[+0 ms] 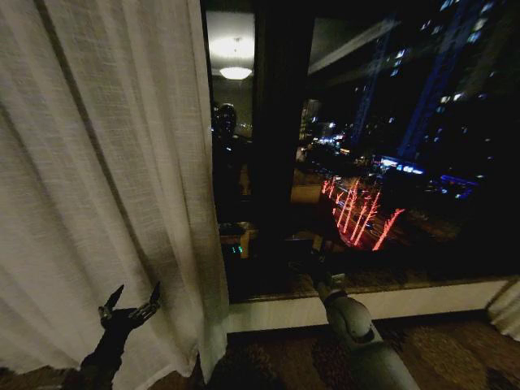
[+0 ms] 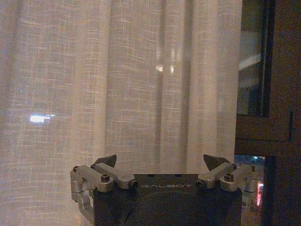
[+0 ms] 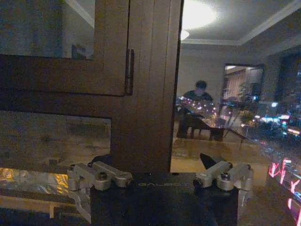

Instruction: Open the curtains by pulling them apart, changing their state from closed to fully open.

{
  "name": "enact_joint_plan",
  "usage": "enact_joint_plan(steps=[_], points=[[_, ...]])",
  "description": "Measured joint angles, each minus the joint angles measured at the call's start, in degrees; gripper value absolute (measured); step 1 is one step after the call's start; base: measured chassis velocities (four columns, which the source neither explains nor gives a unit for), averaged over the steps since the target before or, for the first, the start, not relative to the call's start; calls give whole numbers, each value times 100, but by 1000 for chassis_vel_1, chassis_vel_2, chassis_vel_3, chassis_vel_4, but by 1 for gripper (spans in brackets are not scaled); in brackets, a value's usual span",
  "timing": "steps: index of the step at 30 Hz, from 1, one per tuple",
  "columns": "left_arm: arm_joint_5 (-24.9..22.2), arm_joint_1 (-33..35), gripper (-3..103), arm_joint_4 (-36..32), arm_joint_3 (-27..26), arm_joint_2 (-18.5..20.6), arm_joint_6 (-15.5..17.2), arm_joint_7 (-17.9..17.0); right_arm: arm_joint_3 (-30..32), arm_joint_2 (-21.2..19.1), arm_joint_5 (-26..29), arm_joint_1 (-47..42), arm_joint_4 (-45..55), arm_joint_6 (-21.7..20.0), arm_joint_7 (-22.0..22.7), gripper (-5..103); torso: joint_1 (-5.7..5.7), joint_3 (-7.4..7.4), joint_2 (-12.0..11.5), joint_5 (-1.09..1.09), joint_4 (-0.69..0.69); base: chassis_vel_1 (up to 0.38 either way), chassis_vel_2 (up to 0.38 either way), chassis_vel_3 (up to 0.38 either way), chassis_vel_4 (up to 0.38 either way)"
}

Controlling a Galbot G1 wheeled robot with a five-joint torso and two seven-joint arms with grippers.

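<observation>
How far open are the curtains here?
Largely open: the sheer curtain is bunched left, a bit shows at far right, and the window between is bare.

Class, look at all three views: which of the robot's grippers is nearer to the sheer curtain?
The left. The left gripper hangs open right in front of the sheer curtain, near its lower part. The right gripper is off beside it, open, at the bare window.

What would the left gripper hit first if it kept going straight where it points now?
Most likely the sheer curtain: the left gripper, jaws open, faces its pleats squarely with nothing between, though the remaining gap is hard to judge.
</observation>
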Motion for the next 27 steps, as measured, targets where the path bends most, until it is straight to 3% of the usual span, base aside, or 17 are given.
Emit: enact_joint_plan(steps=[27], points=[[-24, -62, 100, 75, 25, 38, -1, 0, -32, 54, -28, 27, -1, -6, 27, 100, 0, 0, 0, 0, -1, -21, 72, 30, -66]])
